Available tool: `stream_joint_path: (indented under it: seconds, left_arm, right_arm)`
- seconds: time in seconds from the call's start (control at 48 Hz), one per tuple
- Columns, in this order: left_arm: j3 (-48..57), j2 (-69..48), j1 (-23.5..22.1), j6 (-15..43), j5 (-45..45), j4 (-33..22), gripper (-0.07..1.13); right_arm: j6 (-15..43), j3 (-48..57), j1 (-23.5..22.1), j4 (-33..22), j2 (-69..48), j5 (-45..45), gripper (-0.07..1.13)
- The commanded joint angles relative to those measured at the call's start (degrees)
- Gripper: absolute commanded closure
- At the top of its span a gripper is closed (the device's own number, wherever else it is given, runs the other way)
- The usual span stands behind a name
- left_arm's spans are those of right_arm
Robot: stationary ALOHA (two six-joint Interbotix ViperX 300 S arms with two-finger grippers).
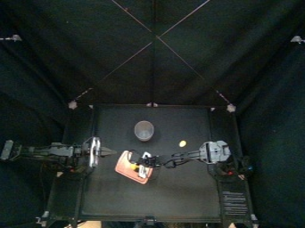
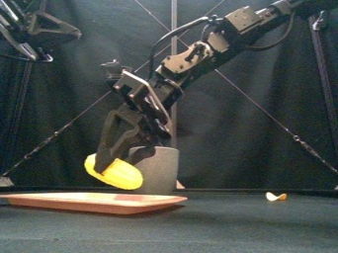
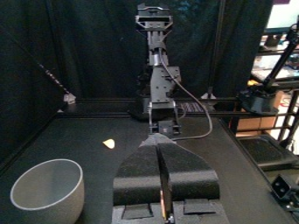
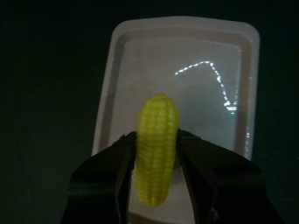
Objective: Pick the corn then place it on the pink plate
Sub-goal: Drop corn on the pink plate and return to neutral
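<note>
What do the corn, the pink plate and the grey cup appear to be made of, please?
The corn: likely moulded plastic, glossy; regular kernels with bright highlights. The pink plate: probably smooth hard plastic; a lamp reflection streaks across it. The grey cup: maybe matte ceramic or plastic; dull, no sheen, so uncertain.

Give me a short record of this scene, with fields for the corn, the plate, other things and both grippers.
Corn: corn, held in the right gripper
Corn position: just above the pink plate, apparently not touching it
Other things: grey cup behind the plate; small yellow piece on the table, to the right
Left gripper: shut, empty, at the table's left side
Step left: lower and release the corn
</note>
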Motion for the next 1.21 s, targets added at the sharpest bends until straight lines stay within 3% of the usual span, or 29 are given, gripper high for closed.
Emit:
stream_joint_path:
  seconds: [0.021,0.188,0.292,0.604,1.062,1.208]
  left_arm:
    - [-0.97,0.09,-0.18,0.09,-0.26,0.44,1.08]
    - [-0.88,0.09,-0.18,0.09,-0.26,0.44,1.08]
    - [-0.97,0.09,-0.18,0.09,-0.26,0.44,1.08]
    - [-0.88,0.09,-0.18,0.09,-0.26,0.44,1.08]
    - [-0.97,-0.09,-0.09,0.18,-0.26,0.53,1.08]
    - [-1.05,-0.09,0.09,0.18,-0.26,0.62,1.08]
  right_arm:
    - [-0.09,-1.32,-0.88,0.09,-1.67,-0.53,0.3]
    - [-0.09,-1.67,-0.44,0.18,-1.85,-2.2,0.09]
    - [-0.18,-1.58,0.0,0.0,-2.64,-2.37,0.01]
    - [0.18,7.29,-1.23,-5.71,-19.25,-3.78,0.01]
    - [0.18,31.73,-1.85,-5.89,-48.69,-19.78,0.01]
    - [0.26,38.58,-1.76,-5.8,-58.36,-20.48,0.01]
